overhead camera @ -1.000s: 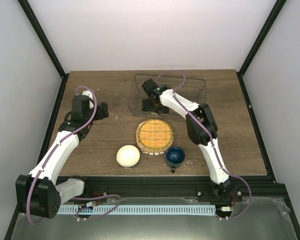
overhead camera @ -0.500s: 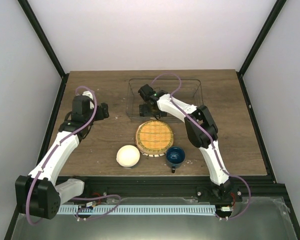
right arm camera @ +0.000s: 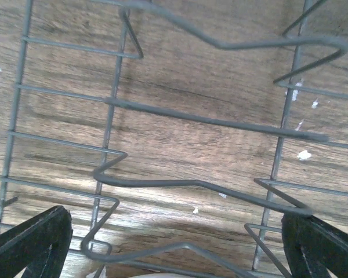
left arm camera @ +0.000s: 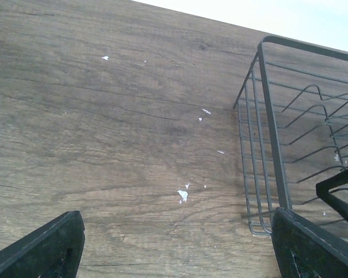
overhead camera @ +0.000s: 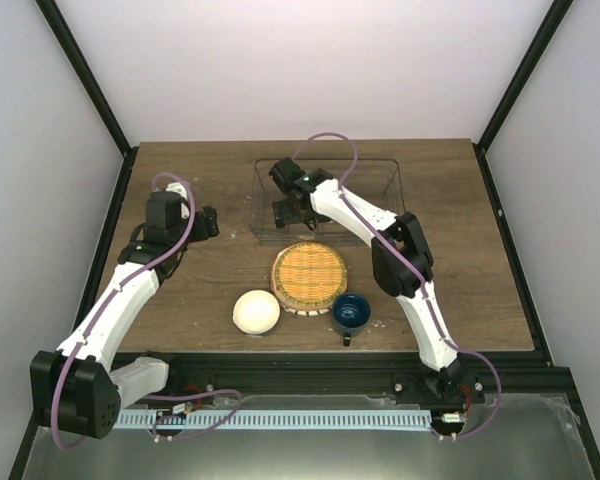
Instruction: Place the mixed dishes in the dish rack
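Dish rack [overhead camera: 375, 180] just slid left and squared up at the far edge of the table [overhead camera: 470, 260] with the right gripper [overhead camera: 290, 214] inside, jaws wide and empty, left gripper [overhead camera: 208, 222] wide too, so 3 dishes [overhead camera: 309, 272] still wait.

The rack [overhead camera: 395, 190] sits at the far middle of the desk [overhead camera: 480, 260]. Just in front of it lies the plate [overhead camera: 309, 272]. The bowl [overhead camera: 256, 312] stands near-left of the plate, close beside it, and the mug [overhead camera: 351, 313] near-right, at its edge. The right pincer [overhead camera: 290, 212] hangs over the rack's left end. The left pincer [overhead camera: 208, 222] is left of the rack, apart from it, over bare desk.
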